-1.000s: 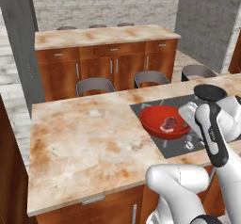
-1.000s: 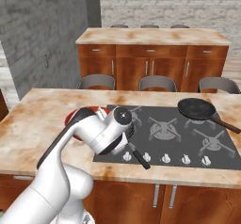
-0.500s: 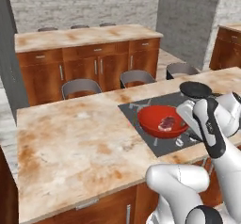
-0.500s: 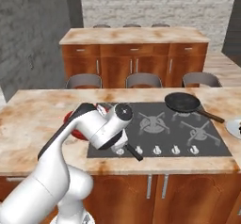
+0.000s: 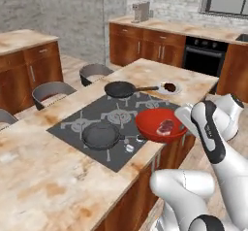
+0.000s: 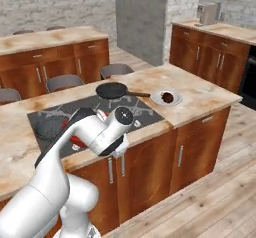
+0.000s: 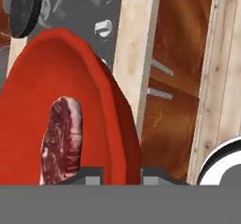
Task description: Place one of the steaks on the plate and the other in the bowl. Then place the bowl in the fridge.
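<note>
Evidently the base has turned. The hand [image 7: 121, 173] stays clenched on the glossy red bowl's [image 5: 154, 122] rim, raw marbled steak [image 5: 165, 126] inside, fridge-bound.

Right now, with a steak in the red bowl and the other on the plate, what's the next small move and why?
Probably keep the end effector clamped on the bowl rim and carry it level toward the fridge. One steak lies in the bowl, the other sits on the plate, and the bowl overhangs the counter edge, so tilting may spill it.
</note>
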